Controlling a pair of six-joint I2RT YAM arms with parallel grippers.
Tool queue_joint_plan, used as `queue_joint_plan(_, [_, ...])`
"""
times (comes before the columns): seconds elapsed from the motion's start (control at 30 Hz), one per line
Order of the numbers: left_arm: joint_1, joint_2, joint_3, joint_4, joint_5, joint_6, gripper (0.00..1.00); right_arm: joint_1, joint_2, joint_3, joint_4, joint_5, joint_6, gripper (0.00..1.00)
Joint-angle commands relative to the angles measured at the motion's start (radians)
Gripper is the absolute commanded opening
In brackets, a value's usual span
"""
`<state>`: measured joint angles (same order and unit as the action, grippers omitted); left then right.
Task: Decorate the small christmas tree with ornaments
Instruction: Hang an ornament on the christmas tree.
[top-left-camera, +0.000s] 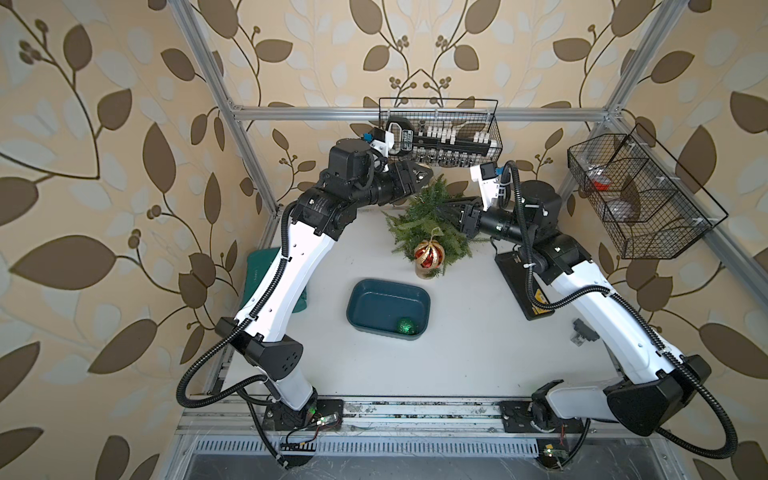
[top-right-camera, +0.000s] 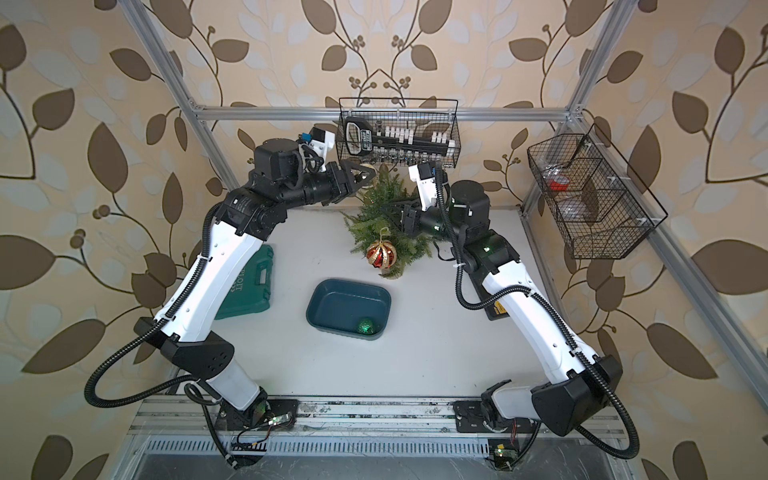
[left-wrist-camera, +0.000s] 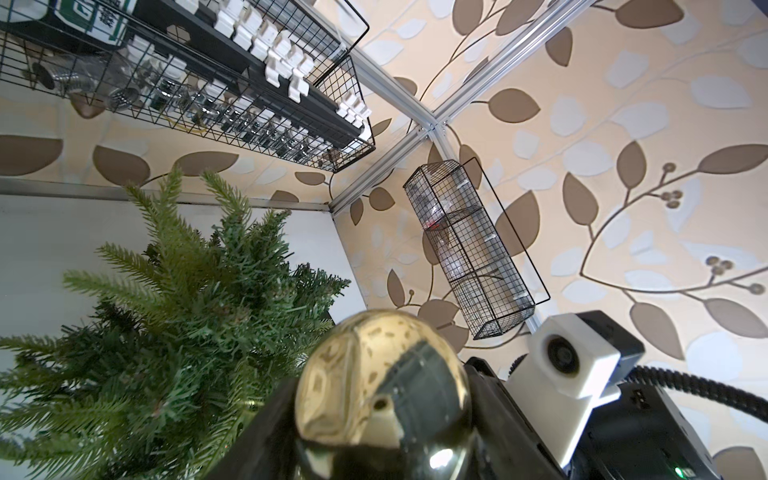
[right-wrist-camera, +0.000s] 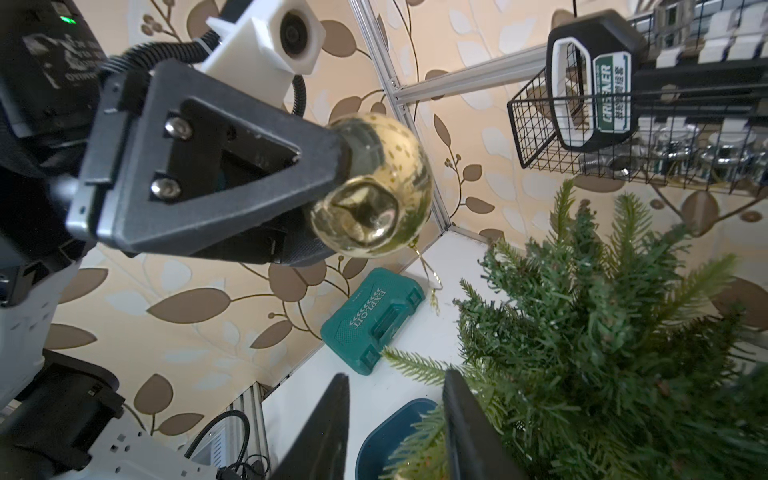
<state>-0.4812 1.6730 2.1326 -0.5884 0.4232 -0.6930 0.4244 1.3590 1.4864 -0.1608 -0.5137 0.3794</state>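
Read 12 o'clock as the far wall in both top views.

**Task items**
- The small artificial christmas tree with bushy dark-green needle branches (top-left-camera: 428, 220) stands upright at 12 o'clock on the white worktop (top-left-camera: 457, 332).
- The large red-and-gold striped bauble (top-left-camera: 429, 254) hangs low on the tree's 6 o'clock side.
- The green glitter bauble (top-left-camera: 406, 326) lies in the 5 o'clock corner of the dark teal plastic tub (top-left-camera: 390, 283). You will find the tub near the worktop centre, at 6 o'clock from the tree and apart from it.

**Left hand** (right-wrist-camera: 327, 196)
- It is closed on the small shiny gold bauble (right-wrist-camera: 374, 183), with the ball clamped between both fingers.
- It holds the ball in the air at 11 o'clock from the tree top, clear of the needles.
- The thin gold loop (right-wrist-camera: 430, 278) hangs free below the ball.

**Right hand** (right-wrist-camera: 395, 432)
- The jaws stand partly apart, with a clear gap between them.
- It reaches into the branches from the tree's 3 o'clock side.
- A twig tip lies in the gap. You will see nothing clamped.

**Other items**
- The green moulded tool case (top-right-camera: 249, 286) lies flat at the worktop's 9 o'clock edge.
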Motion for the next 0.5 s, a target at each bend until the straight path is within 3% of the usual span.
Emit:
queue_joint_plan(0.0, [0.02, 0.026, 0.036, 0.061, 0.037, -0.034, 0.54, -0.009, 0.002, 0.03, 0.019, -0.015, -0.016, 0.37])
queue_joint_plan(0.47, [0.042, 0.107, 0.077, 0.075, 0.035, -0.061, 0.55, -0.017, -0.092, -0.064, 0.054, 0.011, -0.014, 0.37])
